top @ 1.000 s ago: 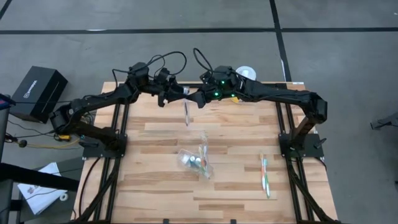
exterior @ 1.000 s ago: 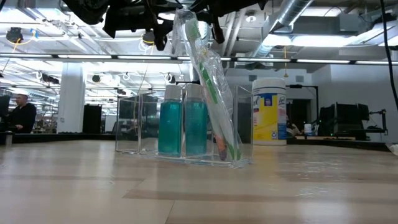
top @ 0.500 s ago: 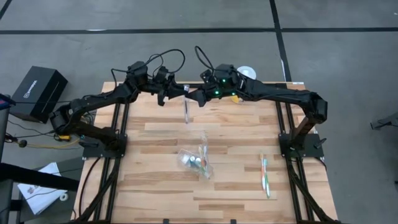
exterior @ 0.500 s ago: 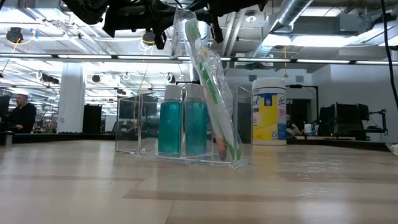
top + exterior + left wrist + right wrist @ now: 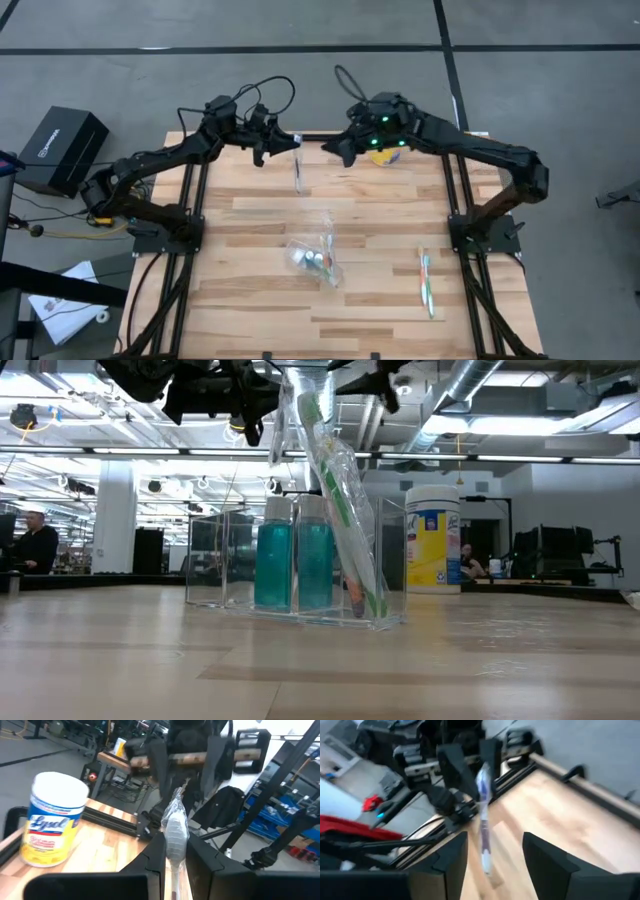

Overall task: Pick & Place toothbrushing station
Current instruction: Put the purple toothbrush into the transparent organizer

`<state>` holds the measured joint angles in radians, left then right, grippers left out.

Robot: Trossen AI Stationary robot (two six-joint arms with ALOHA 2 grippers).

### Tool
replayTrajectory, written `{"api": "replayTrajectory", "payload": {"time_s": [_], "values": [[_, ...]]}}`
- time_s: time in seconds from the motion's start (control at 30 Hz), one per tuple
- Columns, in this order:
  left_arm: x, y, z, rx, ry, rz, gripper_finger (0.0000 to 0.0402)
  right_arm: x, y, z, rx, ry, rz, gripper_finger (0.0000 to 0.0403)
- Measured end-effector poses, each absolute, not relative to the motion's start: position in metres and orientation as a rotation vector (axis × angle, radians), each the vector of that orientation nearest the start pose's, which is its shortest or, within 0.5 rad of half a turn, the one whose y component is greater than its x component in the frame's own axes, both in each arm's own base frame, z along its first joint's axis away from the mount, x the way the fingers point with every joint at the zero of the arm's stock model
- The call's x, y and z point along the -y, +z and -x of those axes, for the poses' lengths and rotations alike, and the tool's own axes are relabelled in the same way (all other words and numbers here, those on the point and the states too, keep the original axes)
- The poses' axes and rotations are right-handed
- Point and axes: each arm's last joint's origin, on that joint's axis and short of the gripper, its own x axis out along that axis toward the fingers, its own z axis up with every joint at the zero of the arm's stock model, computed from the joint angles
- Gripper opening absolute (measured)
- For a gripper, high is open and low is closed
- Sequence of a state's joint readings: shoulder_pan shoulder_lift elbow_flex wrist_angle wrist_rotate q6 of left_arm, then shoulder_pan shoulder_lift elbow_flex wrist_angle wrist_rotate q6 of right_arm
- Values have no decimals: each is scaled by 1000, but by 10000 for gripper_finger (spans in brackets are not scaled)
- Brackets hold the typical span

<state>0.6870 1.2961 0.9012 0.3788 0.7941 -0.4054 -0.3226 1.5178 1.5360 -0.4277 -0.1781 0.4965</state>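
Since before: right gripper (image 5: 337, 152) has let go and backed off toward the far right; a sec ago it sat close against the left one at the bagged brush.

Front right of table: two loose toothbrushes (image 5: 426, 281), side by side, untouched, prob waiting their turn.

Table centre: clear organiser (image 5: 300, 565) w/ two teal bottles (image 5: 294, 565) in it. In the high view it reads as a clear bundle (image 5: 318, 259), well apart from both arms.

Bagged toothbrush (image 5: 297, 173): purple and white brush in a clear bag (image 5: 330, 490), hanging top-up, nearly straight. The green one in the low view is another, leaning in the organiser; the high view puts this one farther back, near the far edge. Can't tell if its lower end touches the wood.

Left gripper (image 5: 284, 142): far edge, left of centre. Fingers (image 5: 156, 851) pinched on the bag top (image 5: 175, 822). It's carrying the brush alone now, I'd guess so the bag hangs straight for lowering.

Right gripper detail: fingers (image 5: 451, 855) spread wide, nothing between them, pointed back at the bag (image 5: 484, 815). Looks like a handover just finished.

Far edge: wipes tub (image 5: 54, 818) by the right arm, not part of the job.

Beyond the table: a person (image 5: 36, 545) off at the left of the room.

Progress: early, I reckon.
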Motion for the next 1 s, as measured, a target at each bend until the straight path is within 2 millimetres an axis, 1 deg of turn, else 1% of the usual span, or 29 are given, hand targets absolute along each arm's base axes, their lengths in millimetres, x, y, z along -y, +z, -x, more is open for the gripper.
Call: {"api": "replayTrajectory", "payload": {"time_s": [0.17,0.27,0.47,0.53,0.57,0.63,0.77,0.87,1.0], "values": [[-164,320,-232,-27,-100,399,37,104,415,-289,-314,-334,-541,182],[-156,331,-227,11,-82,342,37,103,428,-270,-283,-373,-531,176],[-136,362,-203,139,17,248,37,96,439,-243,-276,-437,-517,161],[-129,365,-194,170,52,232,37,93,441,-238,-277,-446,-503,158],[-125,363,-190,180,72,231,37,92,442,-237,-275,-445,-501,156],[-117,352,-181,179,110,251,37,90,443,-236,-275,-441,-499,154],[-96,318,-167,163,172,314,37,90,443,-235,-278,-440,-497,153],[-77,295,-159,183,192,335,37,90,443,-235,-279,-436,-494,155],[-58,277,-152,233,206,369,37,90,443,-236,-282,-422,-496,157]]}}
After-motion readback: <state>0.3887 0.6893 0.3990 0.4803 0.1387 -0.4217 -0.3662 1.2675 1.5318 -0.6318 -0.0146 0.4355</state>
